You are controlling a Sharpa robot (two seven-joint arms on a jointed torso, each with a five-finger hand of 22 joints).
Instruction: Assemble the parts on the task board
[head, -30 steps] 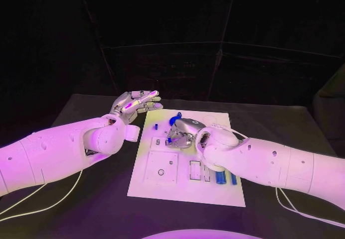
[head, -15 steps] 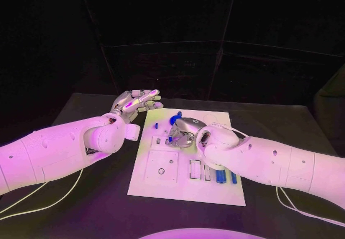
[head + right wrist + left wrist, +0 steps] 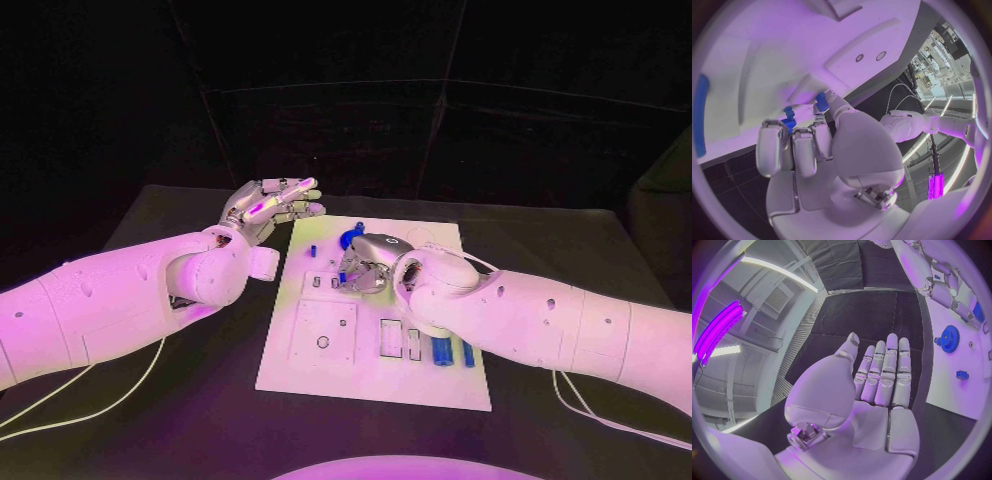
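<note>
right hand (image 3: 369, 266) over task board (image 3: 325, 345), pinching small blue part (image 3: 821, 104); left hand (image 3: 879, 385) part open, fingers straight, holding nothing.

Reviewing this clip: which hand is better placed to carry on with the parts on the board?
The right hand, likely. It sits over the task board with its fingers on a small blue part. The left hand is flat and holds nothing, off the board's far left corner, near the blue gear.
</note>
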